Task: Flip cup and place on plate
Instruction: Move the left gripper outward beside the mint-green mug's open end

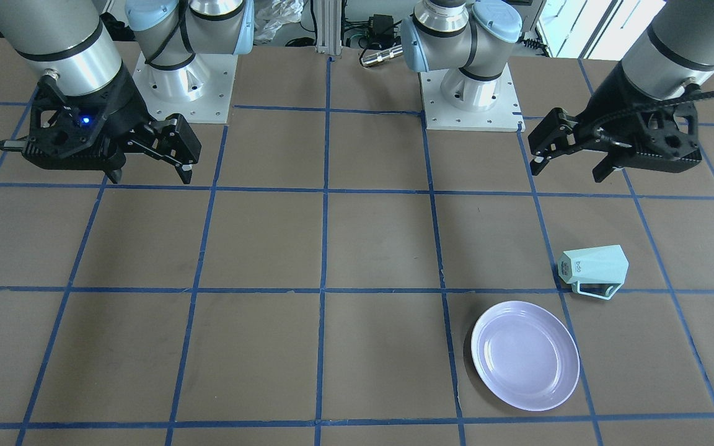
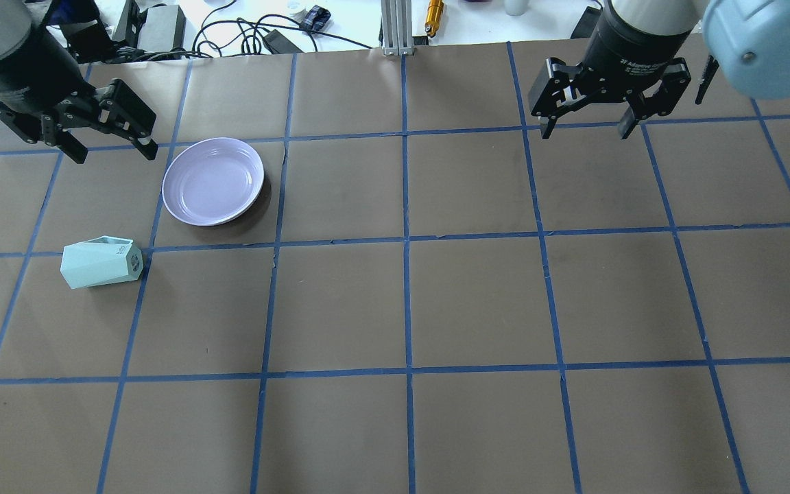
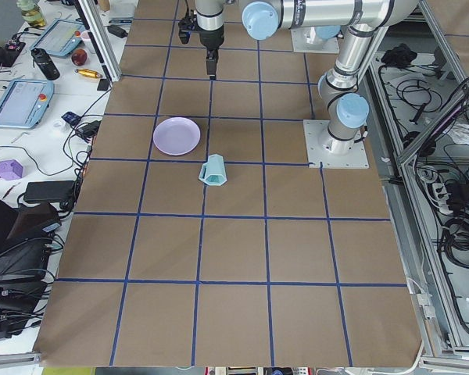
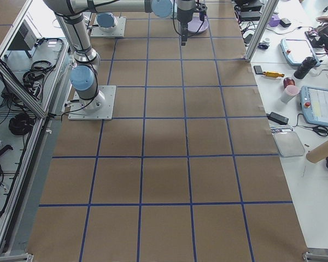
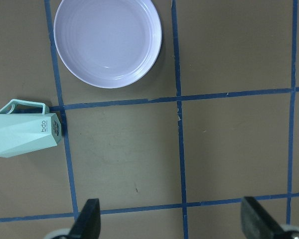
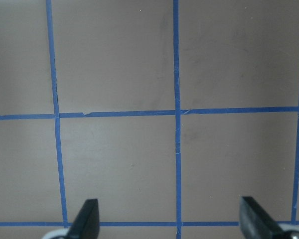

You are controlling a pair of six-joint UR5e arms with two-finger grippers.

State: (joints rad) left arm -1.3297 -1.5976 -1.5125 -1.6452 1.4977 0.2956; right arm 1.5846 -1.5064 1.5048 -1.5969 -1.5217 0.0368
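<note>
The pale mint-green cup lies on its side on the table, its lettered base toward the table's middle and its handle toward the plate. It also shows in the overhead view and the left wrist view. The lavender plate sits empty beside it, about a cup's width away. My left gripper hangs open and empty above the table, beyond the plate and apart from the cup. My right gripper is open and empty over the table's other half.
The brown table top carries a grid of blue tape lines. The two arm bases stand at the robot's edge. Cables and small devices lie beyond the far edge.
</note>
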